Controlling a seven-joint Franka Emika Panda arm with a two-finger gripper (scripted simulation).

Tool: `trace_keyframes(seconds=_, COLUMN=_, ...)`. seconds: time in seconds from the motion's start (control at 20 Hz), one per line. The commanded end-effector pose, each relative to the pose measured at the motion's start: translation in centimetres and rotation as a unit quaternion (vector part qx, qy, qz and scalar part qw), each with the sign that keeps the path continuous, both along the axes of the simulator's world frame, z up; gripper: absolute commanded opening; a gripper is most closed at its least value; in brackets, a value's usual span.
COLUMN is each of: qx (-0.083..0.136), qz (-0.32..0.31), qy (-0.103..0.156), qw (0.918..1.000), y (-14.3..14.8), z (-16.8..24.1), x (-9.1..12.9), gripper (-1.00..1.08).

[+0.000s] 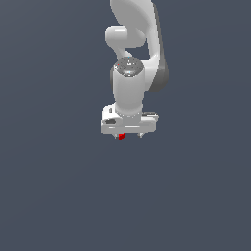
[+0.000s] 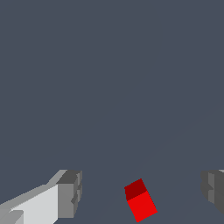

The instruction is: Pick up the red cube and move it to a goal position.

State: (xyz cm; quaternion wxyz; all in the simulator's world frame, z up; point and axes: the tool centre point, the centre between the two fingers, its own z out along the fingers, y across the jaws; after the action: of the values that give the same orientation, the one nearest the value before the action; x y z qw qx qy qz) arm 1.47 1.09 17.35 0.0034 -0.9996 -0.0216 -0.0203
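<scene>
Grey fingertips (image 2: 70, 194) of the gripper (image 2: 142, 194) stand wide apart, gripping nothing, straddling the red cube (image 2: 140, 200), apparently placed to close on it

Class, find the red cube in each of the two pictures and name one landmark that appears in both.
Exterior view: the red cube peeks out just under the white claw head, toward the exterior view's left of its middle.
Wrist view: the red cube lies between the two grey fingertips, touching neither.
Shared landmark: the claw's fingers, which flank the cube in both views.
</scene>
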Motion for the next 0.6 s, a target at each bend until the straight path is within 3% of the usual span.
trace_keyframes(seconds=0.0, qx=0.0, qz=0.0, qy=0.0, qw=1.0, y=0.0, z=0.0, x=0.0, gripper=1.0)
trace_keyframes(seconds=0.55, qx=-0.001, qz=0.038, qy=0.003, qw=0.9993, y=-0.1, z=-2.5, x=-2.0, gripper=1.0)
